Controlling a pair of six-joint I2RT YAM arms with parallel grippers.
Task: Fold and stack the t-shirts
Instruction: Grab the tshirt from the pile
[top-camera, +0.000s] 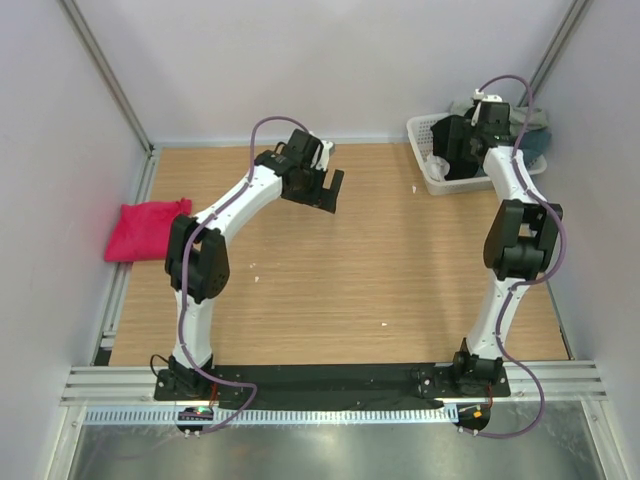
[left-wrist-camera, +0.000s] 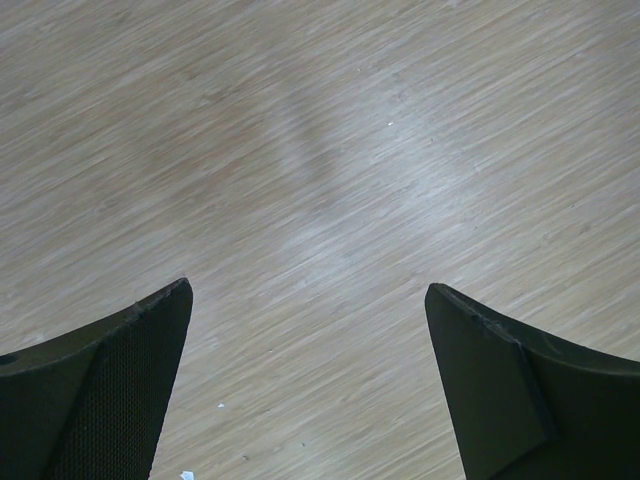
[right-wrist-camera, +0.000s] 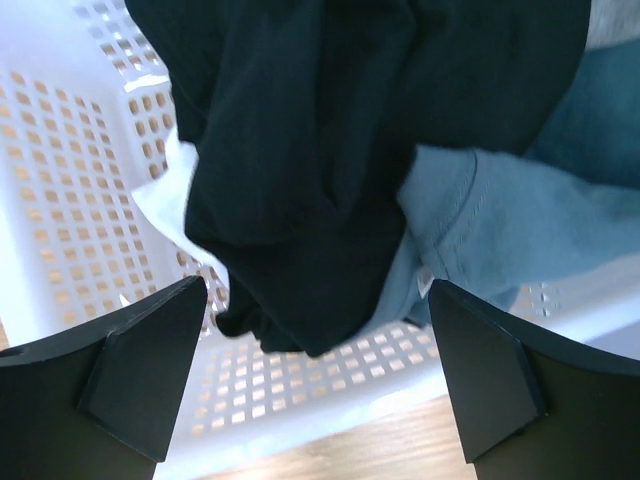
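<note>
Left gripper (left-wrist-camera: 305, 290): fingers spread wide with nothing between them; it hangs above the bare wooden table (left-wrist-camera: 330, 150), towards the middle rear.
Right gripper (right-wrist-camera: 315, 288): fingers spread wide, clamped on nothing; it is poised over the basket at the far right corner.
Black t-shirt (right-wrist-camera: 300, 150): bunched inside the white latticed basket (right-wrist-camera: 60, 200), lying over a blue-grey garment (right-wrist-camera: 520, 220); the gripper fingers do not touch it.
White cloth (right-wrist-camera: 165, 210): shows at the black t-shirt's left edge, against the basket wall.
Pink t-shirt (top-camera: 145, 228): folded flat, lying across the table's left edge, well apart from both grippers.
White specks (left-wrist-camera: 221, 406): scattered on the wood.
</note>
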